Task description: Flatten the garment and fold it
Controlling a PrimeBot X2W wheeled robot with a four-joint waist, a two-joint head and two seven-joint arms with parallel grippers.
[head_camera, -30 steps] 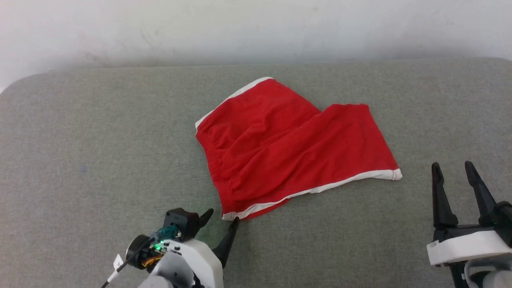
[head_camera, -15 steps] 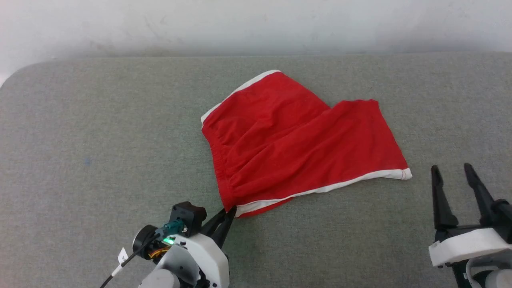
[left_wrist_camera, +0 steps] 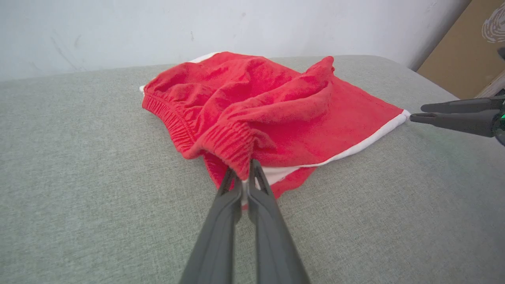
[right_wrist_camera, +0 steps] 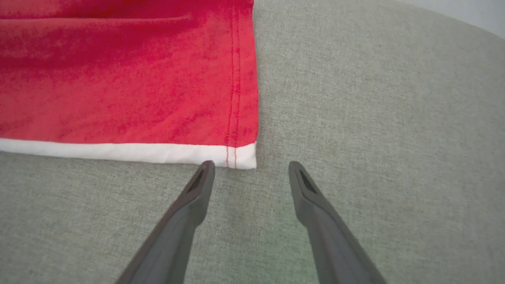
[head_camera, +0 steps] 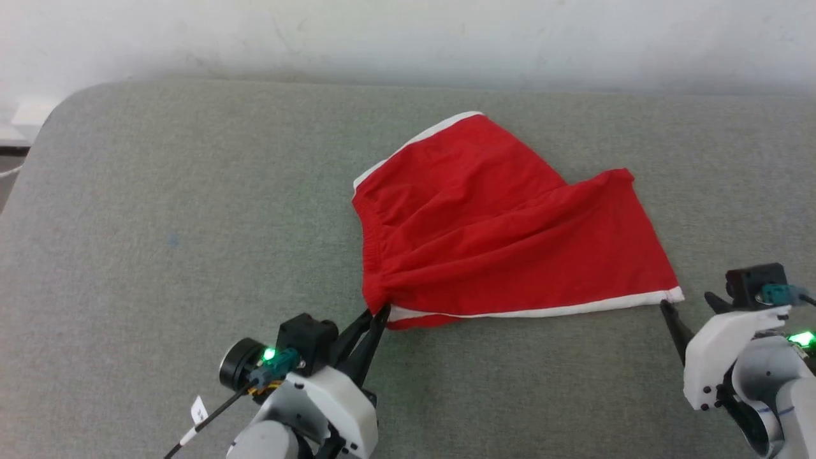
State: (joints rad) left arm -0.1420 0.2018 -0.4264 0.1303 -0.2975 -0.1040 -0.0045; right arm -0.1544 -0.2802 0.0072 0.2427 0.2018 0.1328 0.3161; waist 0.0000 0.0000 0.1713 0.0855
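Your garment (head_camera: 510, 236) lies on the grey fabric surface (head_camera: 159, 255), right of centre. Long axis runs left-right: elastic waist at the left, stitched hem at the right, white stripe (head_camera: 535, 312) along the near edge.

Your left gripper (head_camera: 380, 312) is pinched closed on the near-left waist corner, with fabric gathered at its tips.

Your right gripper (right_wrist_camera: 251, 165) sits at the near-right corner, fingers spread, gripping nothing.

The right wrist view gives the detail: 1 fingertip (right_wrist_camera: 207, 165) is just beside the stripe, the corner lies between the 2 tips, and 2 stitch rows run up the hem.

The left wrist view adds height: a bunched ridge rises across the middle, which the head view renders as diagonal creases.
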